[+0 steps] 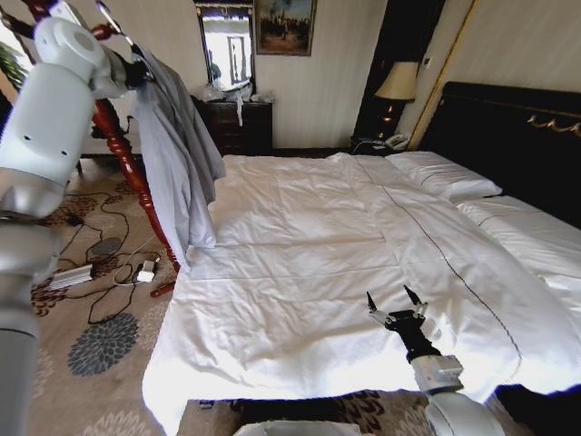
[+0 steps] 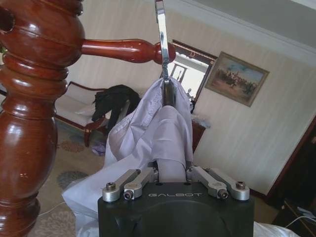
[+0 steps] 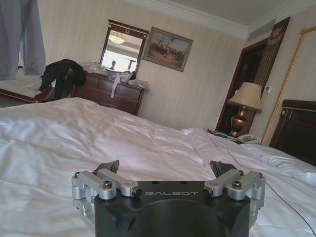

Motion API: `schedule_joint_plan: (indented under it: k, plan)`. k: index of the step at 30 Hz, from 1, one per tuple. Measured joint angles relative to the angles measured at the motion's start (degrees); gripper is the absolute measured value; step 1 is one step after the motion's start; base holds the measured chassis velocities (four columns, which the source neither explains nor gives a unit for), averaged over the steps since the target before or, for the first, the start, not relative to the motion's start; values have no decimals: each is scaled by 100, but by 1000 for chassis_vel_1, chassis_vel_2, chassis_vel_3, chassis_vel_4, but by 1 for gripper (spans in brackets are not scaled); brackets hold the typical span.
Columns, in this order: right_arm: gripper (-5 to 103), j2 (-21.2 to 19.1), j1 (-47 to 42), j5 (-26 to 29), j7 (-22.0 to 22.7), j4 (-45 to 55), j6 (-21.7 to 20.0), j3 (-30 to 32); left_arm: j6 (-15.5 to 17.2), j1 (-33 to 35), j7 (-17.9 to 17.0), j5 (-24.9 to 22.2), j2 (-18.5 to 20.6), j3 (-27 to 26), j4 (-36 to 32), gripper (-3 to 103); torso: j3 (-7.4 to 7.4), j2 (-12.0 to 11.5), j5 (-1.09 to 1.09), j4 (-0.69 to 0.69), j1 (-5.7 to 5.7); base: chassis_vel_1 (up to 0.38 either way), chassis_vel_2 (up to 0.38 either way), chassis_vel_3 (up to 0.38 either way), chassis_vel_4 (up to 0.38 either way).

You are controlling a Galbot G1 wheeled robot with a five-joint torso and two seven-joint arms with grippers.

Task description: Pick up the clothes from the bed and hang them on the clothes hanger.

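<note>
The clothes (image 1: 177, 154), a light grey-blue shirt, hang down beside the reddish wooden coat stand (image 1: 127, 163) at the bed's far left corner. My left gripper (image 1: 136, 73) is raised there. In the left wrist view it (image 2: 172, 168) is shut on the shirt's (image 2: 158, 128) shoulder fabric. Above it, the silver hook of the clothes hanger (image 2: 162, 39) rises against a wooden peg (image 2: 123, 49) of the stand. My right gripper (image 1: 397, 304) hovers open, holding nothing, low over the white bed (image 1: 300, 263) near its front edge; it is also visible in the right wrist view (image 3: 165, 168).
Cables and a power strip (image 1: 73, 275) lie on the patterned carpet left of the bed. A dark dresser (image 1: 238, 123) with a mirror stands at the far wall, and a lamp (image 1: 397, 86) beside the dark headboard (image 1: 517, 127). Black garments (image 2: 113, 98) are draped on a chair.
</note>
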Motion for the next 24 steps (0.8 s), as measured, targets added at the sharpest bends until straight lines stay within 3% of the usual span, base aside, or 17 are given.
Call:
schedule_joint_plan:
  k: [24]
  plan:
    - [100,0,0,0,0,0,0,0,78,59,149,110,-222,44,426,18,0,0,0,-1,0,0,0,0,0]
